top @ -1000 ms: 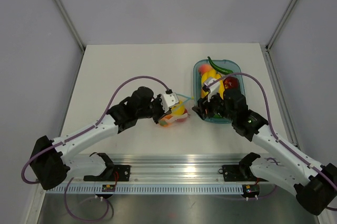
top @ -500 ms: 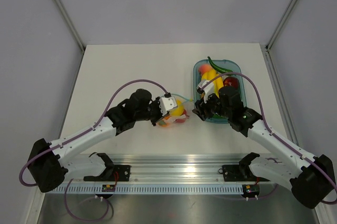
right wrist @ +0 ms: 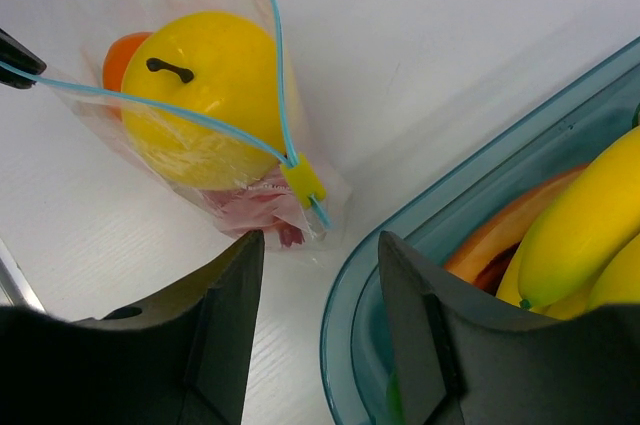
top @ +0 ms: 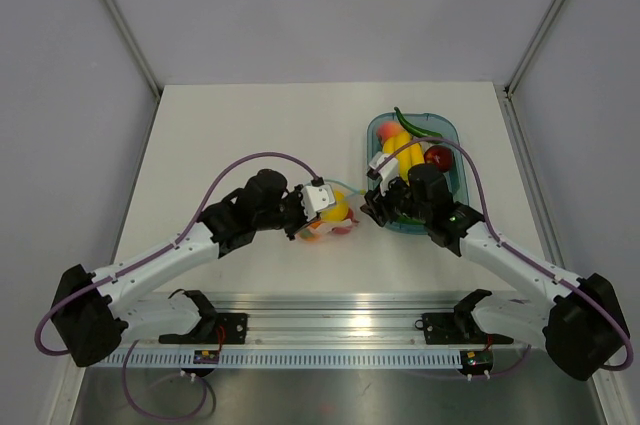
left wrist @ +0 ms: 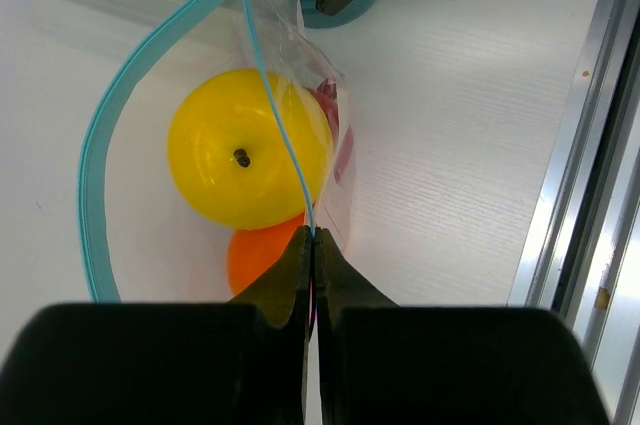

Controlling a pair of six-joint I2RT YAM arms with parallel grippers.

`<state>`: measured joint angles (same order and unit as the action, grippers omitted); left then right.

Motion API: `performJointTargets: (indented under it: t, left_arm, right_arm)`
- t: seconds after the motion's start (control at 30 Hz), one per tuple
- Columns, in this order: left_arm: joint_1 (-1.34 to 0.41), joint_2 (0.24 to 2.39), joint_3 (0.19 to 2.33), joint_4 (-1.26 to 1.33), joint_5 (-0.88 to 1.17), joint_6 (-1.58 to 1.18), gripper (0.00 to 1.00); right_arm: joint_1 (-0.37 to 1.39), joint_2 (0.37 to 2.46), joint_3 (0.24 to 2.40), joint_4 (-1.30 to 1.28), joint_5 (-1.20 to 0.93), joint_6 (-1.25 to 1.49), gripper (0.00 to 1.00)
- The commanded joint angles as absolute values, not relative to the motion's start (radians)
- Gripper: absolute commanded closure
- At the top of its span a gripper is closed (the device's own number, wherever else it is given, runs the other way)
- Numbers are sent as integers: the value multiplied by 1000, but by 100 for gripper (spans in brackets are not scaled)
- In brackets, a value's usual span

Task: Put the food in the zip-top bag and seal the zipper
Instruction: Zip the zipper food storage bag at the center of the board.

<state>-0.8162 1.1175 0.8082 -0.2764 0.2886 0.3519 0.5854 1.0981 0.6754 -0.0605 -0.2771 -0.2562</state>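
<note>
Left gripper [left wrist: 312,245]: jaws pressed together, pinching the zipper [left wrist: 262,85] at the zip-top bag [left wrist: 280,5] mouth. Just beyond them, inside the clear bag: orange fruit [left wrist: 262,257], yellow fruit [left wrist: 245,160], red fruit [left wrist: 330,100] alongside. Mouth gapes, unsealed. Right gripper [right wrist: 318,245]: jaws spread, empty, over the bag's slider [right wrist: 303,183] corner, tray [right wrist: 345,345] rim beside.

The clear zip-top bag [left wrist: 290,20] lay on the white table [top: 220,135], its light blue zipper [left wrist: 95,170] gaping open, with the yellow fruit [left wrist: 248,160] resting over the orange fruit [left wrist: 262,260] and the red fruit [right wrist: 262,213] inside.
</note>
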Motion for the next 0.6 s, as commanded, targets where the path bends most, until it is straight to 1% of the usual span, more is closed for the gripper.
performJointTargets:
  t: [0.0, 0.2, 0.33, 0.37, 0.4, 0.53, 0.57]
  left_arm:
    - [-811, 1086, 805, -261, 318, 373, 100]
    - [-811, 1098, 810, -261, 327, 368, 100]
    - [-811, 1101, 810, -258, 318, 367, 100]
    - [-811, 1104, 813, -265, 318, 368, 100]
    - [-811, 1108, 813, -265, 316, 367, 100]
    - [-811, 1111, 819, -261, 310, 362, 100]
    - [-811, 1109, 821, -256, 305, 365, 100]
  right_arm:
    - [575, 1107, 669, 64, -308, -275, 45]
    - [575, 1118, 680, 89, -363, -279, 46]
    - [575, 1118, 683, 78, -377, -279, 64]
    - [575, 1114, 681, 77, -377, -279, 74]
    - [575, 1103, 678, 77, -377, -270, 78]
    - [575, 1075, 661, 75, -356, -264, 100]
    - [575, 1066, 658, 75, -353, -261, 100]
